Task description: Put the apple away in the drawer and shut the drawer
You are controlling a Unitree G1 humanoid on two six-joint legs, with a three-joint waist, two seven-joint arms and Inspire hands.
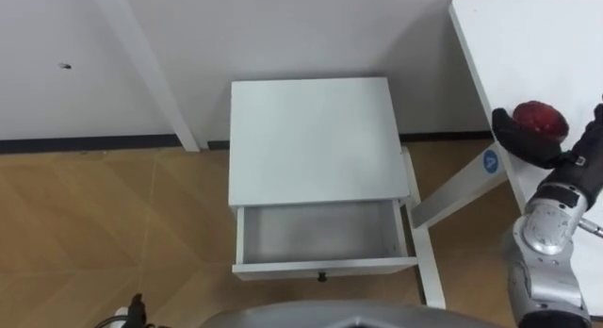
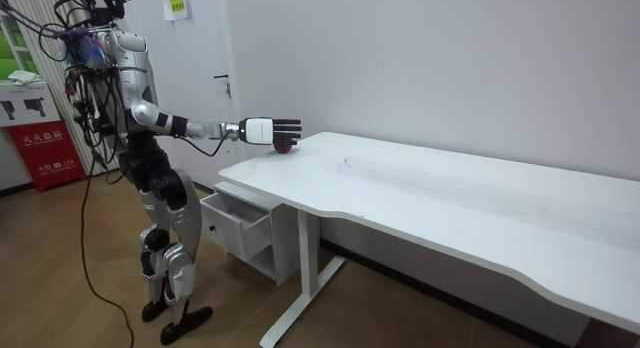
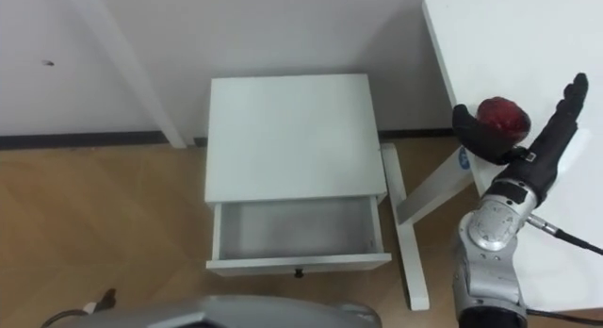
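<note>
As the right hand [image 3: 526, 156] reaches over the corner of the tabletop [image 3: 509, 36], its fingers [image 3: 568, 102] are stretched straight and spread. The thumb hooks round the near side, and the apple [image 3: 502, 115] sits on the tabletop between thumb and fingers, not yet clasped. The open drawer [image 3: 297, 264] lies lower, to the robot's left of the apple, so I'd say the carry goes that way. The left hand [image 1: 135, 307] hangs low, well apart.

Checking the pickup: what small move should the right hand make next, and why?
Probably curl the fingers shut: the right hand lies open around the dark red round apple on the white table, thumb one side, fingers the other.
</note>
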